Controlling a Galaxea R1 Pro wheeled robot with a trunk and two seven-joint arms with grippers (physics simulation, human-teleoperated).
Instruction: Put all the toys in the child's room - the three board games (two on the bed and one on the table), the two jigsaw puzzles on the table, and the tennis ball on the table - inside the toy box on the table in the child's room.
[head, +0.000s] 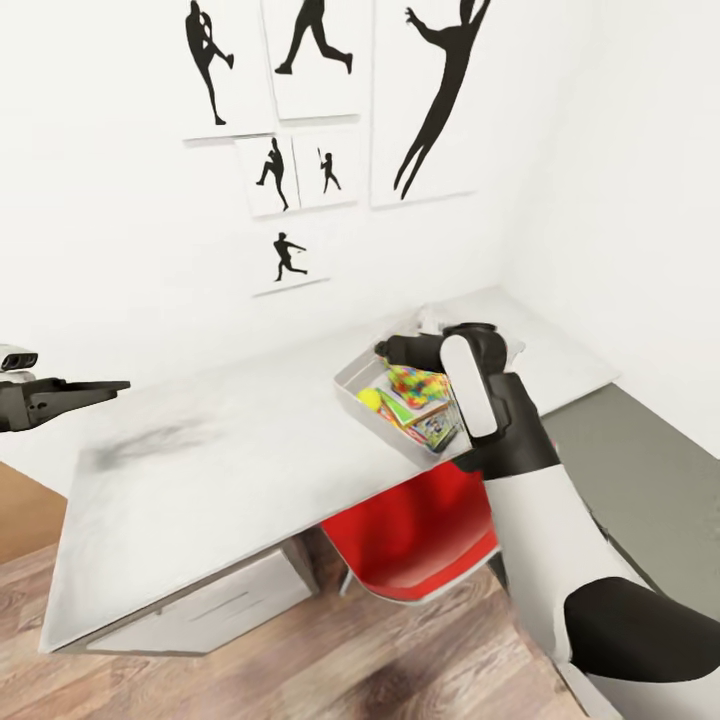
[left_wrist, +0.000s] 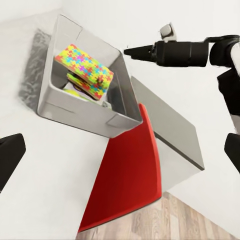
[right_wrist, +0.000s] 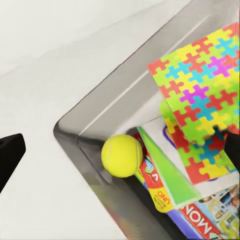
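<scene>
The light grey toy box (head: 352, 383) stands on the pale table (head: 220, 470), near its front edge. Inside lie a jigsaw puzzle (head: 418, 383), the tennis ball (head: 370, 399) and board games (head: 434, 430). My right gripper (head: 385, 348) hovers open just above the box, holding nothing. The right wrist view looks down past both dark fingertips (right_wrist: 10, 156) at the ball (right_wrist: 122, 155), a puzzle sheet (right_wrist: 200, 100), game boxes (right_wrist: 165, 187) and the box wall (right_wrist: 100, 110). My left gripper (head: 105, 386) is open and held in the air at far left. Its wrist view takes in the box (left_wrist: 75, 112) and puzzle (left_wrist: 85, 69).
A red chair (head: 420, 540) is tucked under the table beneath the toy box. A white drawer unit (head: 210, 600) sits under the table's left end. A dark grey lower section (head: 640, 470) adjoins on the right. Silhouette posters (head: 300, 140) hang on the wall.
</scene>
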